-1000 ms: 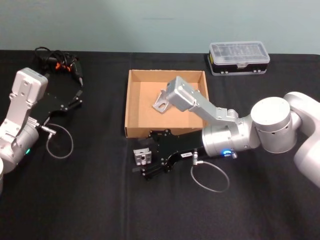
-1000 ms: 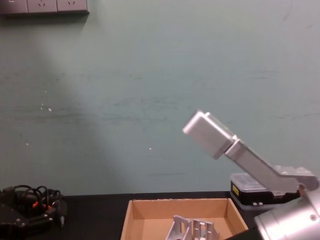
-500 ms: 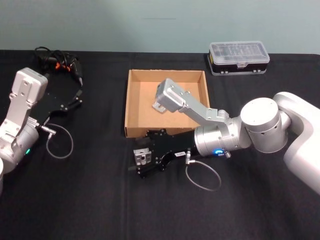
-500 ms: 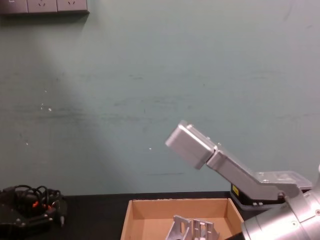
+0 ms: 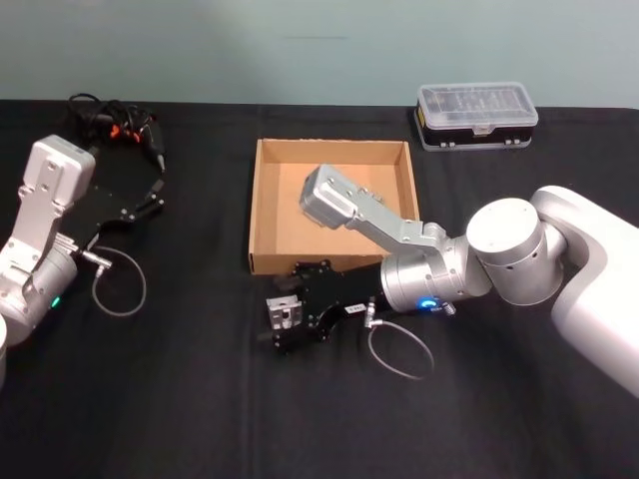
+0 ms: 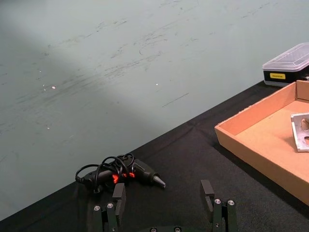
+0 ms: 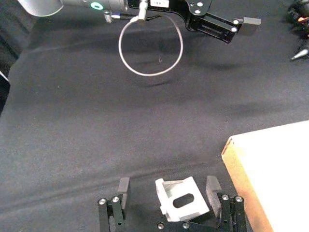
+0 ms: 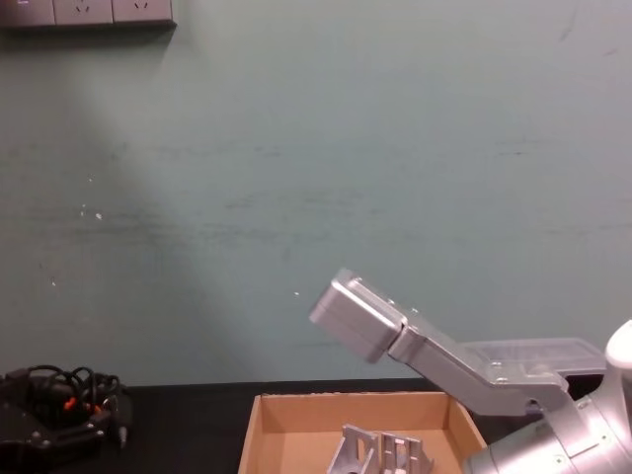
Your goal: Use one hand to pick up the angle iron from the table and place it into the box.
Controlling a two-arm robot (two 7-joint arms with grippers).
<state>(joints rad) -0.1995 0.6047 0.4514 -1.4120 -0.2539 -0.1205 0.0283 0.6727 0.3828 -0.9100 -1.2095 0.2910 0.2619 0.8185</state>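
Angle iron (image 7: 182, 199) lies on table (image 7: 72, 125) between right gripper's (image 7: 169, 193) spread fingers.

Right tool (image 5: 283, 321) low on tabletop (image 5: 180, 399); box (image 5: 262, 200) near wall just behind; open tabletop to its left.

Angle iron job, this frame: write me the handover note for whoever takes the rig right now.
Right gripper: low over the table just in front of the box, fingers open on either side of an angle iron, not yet closed.
Left gripper: open, idle at the table's left side.
Done: at least one angle iron already lies in the box.
Left: close on the bracket, lift it, carry it over the near wall, release it inside.
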